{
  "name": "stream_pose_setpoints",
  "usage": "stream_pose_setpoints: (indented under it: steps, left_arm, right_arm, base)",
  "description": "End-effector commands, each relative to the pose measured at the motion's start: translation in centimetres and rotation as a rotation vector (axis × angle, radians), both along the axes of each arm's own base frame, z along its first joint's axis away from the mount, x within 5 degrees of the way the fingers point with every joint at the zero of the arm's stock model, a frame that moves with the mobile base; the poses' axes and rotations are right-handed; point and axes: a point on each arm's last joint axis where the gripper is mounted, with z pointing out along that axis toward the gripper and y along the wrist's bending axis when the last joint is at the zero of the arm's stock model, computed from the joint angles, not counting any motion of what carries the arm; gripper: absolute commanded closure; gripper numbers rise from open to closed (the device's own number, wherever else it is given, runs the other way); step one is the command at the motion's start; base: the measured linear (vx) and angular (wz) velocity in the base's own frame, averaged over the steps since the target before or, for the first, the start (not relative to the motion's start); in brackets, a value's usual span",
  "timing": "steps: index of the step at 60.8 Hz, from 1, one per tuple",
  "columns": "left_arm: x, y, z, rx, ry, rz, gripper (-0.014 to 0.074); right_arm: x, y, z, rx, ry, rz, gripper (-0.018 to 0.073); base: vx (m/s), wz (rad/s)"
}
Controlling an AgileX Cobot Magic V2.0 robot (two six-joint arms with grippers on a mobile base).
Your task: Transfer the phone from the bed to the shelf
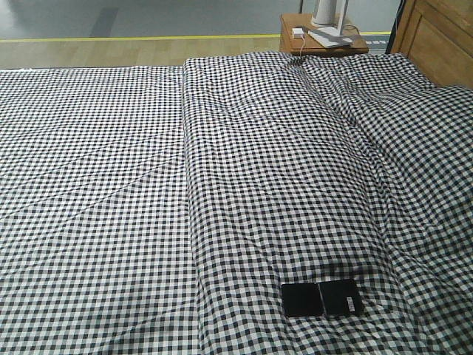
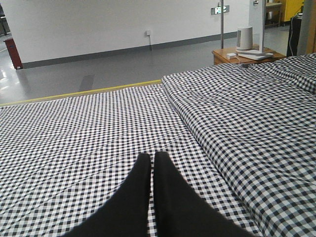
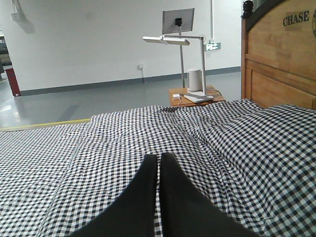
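Note:
The black phone [image 1: 321, 299] lies flat on the bed [image 1: 111, 185] near the front edge, right of centre, with a crease across its middle and a small white sticker near its right end. Neither gripper shows in the front view. In the left wrist view my left gripper [image 2: 151, 157] hovers over the checked cloth [image 2: 74, 138], fingers pressed together with nothing between them. My right gripper [image 3: 159, 158] is likewise shut and empty above the cloth [image 3: 237, 158]. The phone shows in neither wrist view. The shelf is out of view.
A small orange-brown bedside table [image 1: 319, 38] stands beyond the bed's far right corner with a white lamp base [image 3: 196, 97] and a charger on it. A wooden headboard [image 3: 281, 59] rises on the right. A raised fold of cloth [image 1: 244, 148] runs down the bed's middle.

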Motion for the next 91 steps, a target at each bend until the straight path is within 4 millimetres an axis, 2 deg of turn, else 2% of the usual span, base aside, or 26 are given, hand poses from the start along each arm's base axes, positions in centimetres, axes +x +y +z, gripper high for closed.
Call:
stream_pose_setpoints:
  steps: [1,57,79,91]
  left_arm:
    - [-0.1,0.0,1.5,-0.018,-0.098,-0.002,0.0595]
    - [-0.1,0.0,1.5,-0.018,-0.098,-0.002,0.0595]
    - [-0.1,0.0,1.5,-0.018,-0.098,-0.002,0.0595]
    - [-0.1,0.0,1.5,-0.018,-0.098,-0.002,0.0595]
  right_arm:
    - [-0.1,0.0,0.6,-0.024,-0.076,-0.007,0.0564]
    - [-0.1,0.0,0.6,-0.024,-0.076,-0.007,0.0564]
    - [-0.2,-0.1,1.3,-0.029,-0.154,-0.010,0.0564]
    - [-0.7,-0.1,3.3,-0.031,-0.380,-0.018,0.0564]
  base:
    - [0.00,0.00]
    - [0.00,0.00]
    - [0.00,0.00]
    - [0.00,0.00]
